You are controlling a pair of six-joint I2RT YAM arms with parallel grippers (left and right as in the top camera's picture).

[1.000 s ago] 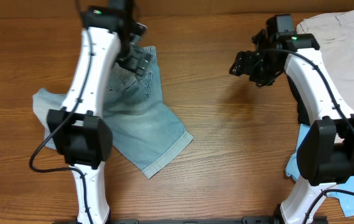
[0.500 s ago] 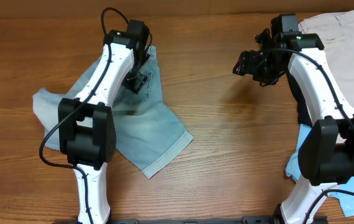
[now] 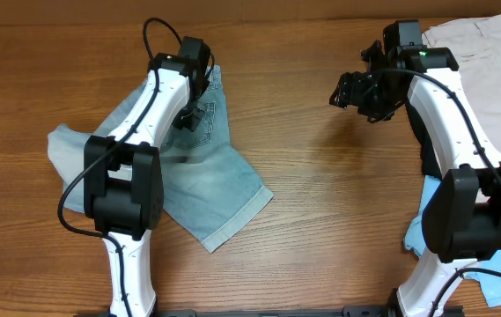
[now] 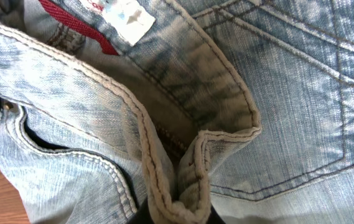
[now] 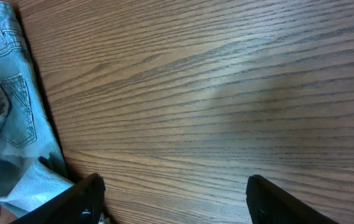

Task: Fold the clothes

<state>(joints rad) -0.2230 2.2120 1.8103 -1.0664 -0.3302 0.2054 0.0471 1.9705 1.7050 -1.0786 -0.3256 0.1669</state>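
Left gripper [image 3: 195,113] swung inward over denim shorts [image 3: 224,185], jaws pinching waistband fold [image 4: 183,168]; spreading out likely starting. Right gripper [image 3: 356,92] stayed right of shorts, jaws spread, empty.

Faded light-blue denim shorts [image 3: 224,172] on brown wood-grain table [image 3: 320,220].

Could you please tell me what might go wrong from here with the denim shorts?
The left gripper pinches only a small fold of the waistband of the denim shorts, so it may slip out when pulled. The right gripper hangs open over the table, apart from the shorts; a one-sided lift could let them twist or bunch.
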